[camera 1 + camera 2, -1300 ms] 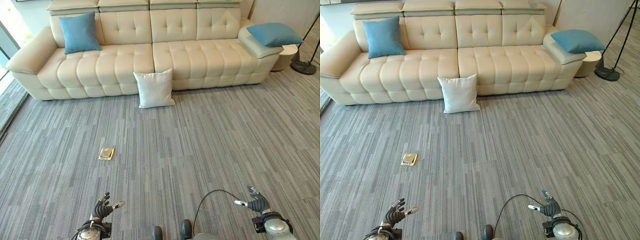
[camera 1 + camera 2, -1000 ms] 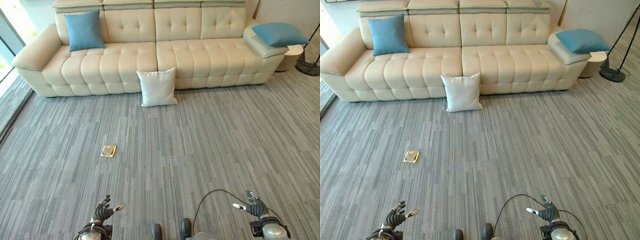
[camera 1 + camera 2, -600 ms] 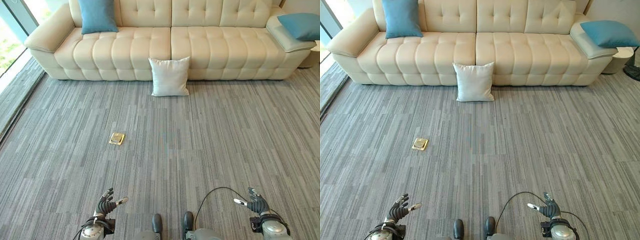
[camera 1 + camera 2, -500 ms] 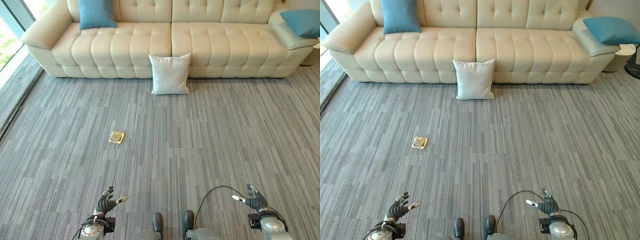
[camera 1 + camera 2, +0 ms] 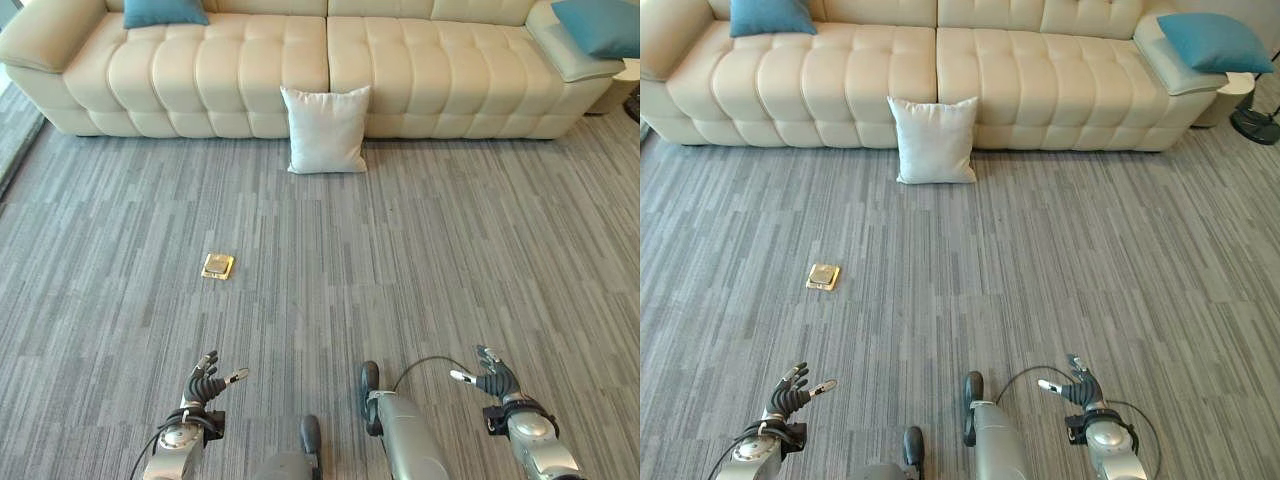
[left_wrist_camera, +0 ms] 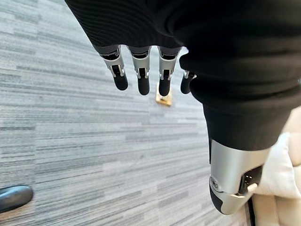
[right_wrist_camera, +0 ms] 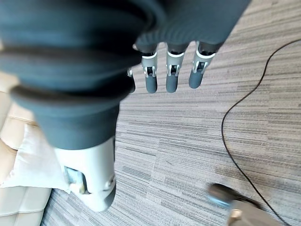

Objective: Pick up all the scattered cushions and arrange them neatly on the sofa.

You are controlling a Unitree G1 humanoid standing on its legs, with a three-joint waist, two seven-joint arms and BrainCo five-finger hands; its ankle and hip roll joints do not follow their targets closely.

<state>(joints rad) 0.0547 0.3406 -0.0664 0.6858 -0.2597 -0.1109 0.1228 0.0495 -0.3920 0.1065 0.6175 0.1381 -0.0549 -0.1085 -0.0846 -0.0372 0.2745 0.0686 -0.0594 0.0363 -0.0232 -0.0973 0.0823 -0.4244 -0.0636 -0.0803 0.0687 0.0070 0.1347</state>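
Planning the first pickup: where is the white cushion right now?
In the left eye view the white cushion stands on the carpet, leaning against the front of the sofa near its middle seam, far ahead of both hands.

The left robot hand (image 5: 204,386) and right robot hand (image 5: 490,377) hang low over the floor (image 5: 450,260), apart from each other. A floor plate (image 5: 217,266) lies ahead of the left robot hand. Well ahead, between both, a cushion (image 5: 325,130) stands on the floor, leaning against the sofa (image 5: 250,80). Another cushion (image 5: 770,16) sits on the sofa's left seat; a third (image 5: 1214,41) lies on its right armrest.
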